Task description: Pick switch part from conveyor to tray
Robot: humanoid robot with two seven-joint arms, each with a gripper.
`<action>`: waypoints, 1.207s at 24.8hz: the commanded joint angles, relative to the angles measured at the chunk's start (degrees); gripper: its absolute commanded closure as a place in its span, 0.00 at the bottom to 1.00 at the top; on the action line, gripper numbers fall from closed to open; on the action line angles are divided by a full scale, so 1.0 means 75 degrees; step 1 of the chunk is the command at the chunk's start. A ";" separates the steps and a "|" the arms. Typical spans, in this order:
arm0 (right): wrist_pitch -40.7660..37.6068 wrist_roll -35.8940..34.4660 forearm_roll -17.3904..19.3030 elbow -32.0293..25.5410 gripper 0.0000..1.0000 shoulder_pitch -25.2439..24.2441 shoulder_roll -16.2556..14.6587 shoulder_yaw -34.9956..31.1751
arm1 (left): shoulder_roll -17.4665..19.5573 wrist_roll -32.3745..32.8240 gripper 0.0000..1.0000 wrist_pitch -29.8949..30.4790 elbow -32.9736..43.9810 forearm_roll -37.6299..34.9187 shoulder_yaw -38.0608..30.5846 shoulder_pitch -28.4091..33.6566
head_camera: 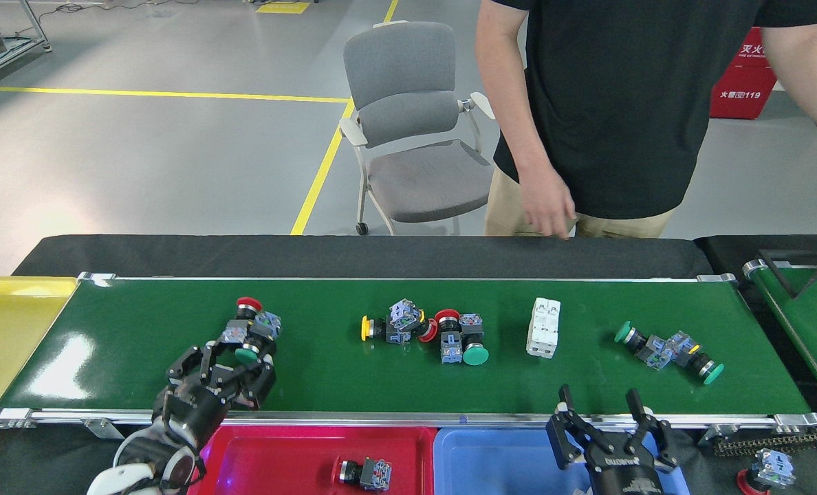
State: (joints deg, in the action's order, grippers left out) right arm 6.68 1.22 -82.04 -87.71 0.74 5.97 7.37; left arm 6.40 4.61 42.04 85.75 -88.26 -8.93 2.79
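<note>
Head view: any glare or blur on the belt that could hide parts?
Head view: one bright glare patch on the conveyor near its left end, clear of the parts; the switch cluster by the left gripper is sharp; the person's hand looks slightly blurred.

Floor (pixel 140 158): smooth grey, glossy, light glare at left; yellow line (pixel 168 94) runs across the far part, a second yellow line (pixel 322 165) comes toward the desk (pixel 353 254), which is draped in black cloth. Grey office chair (pixel 415 130) on castors, pale armrests, stands behind the desk's far edge, seat empty; person in a black shirt (pixel 615 103) and tan trousers stands just right of it. Metal frame (pixel 6 41) at far upper left; red cabinet (pixel 742 75) with white characters at upper right.
</note>
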 commanded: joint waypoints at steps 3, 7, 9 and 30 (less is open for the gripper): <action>0.1114 0.0060 0.0005 0.1253 0.02 0.1202 0.0013 0.0858 | 0.0085 -0.0017 0.15 0.0395 0.1176 0.0272 -0.0111 0.1328; 0.1325 0.0072 0.0075 0.2167 0.20 0.1940 0.0083 0.0998 | -0.0044 -0.0017 0.00 0.0395 0.1399 0.0319 -0.0122 0.1632; 0.1196 0.0154 0.0087 0.2237 0.62 0.1999 -0.0022 0.1080 | -0.0056 -0.0017 0.00 0.0395 0.1399 0.0331 -0.0146 0.1609; -0.3093 0.1150 0.2372 -0.1829 0.92 -0.0556 -0.2026 0.0905 | -0.0736 -0.0052 0.00 0.0055 0.1176 0.0506 -0.3462 0.1128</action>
State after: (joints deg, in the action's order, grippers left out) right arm -11.39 9.79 -64.78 -100.18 -3.39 -8.89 14.47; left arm 0.58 4.63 42.83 94.18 -84.63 -34.63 11.59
